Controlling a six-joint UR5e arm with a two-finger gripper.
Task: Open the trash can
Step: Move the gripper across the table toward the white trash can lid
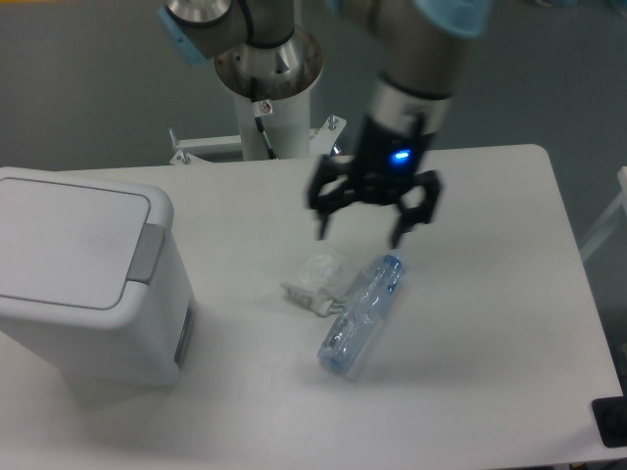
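**Bin sitting shut at the left**

The trash can (pixel 83 279) is standing at the table's (pixel 490 323) left edge, lid down, no readable writing. Well right, the gripper (pixel 361 233) is hanging with fingers spread above a crumpled wrapper (pixel 315 277) and a bottle (pixel 361 314). Gray floor lies beyond.

White trash can (pixel 88 284), lid closed.

No text, brand, number or sign can be read anywhere: the trash can (pixel 83 284), the clear bottle (pixel 361 313) and the counter (pixel 490 323) show no legible markings.
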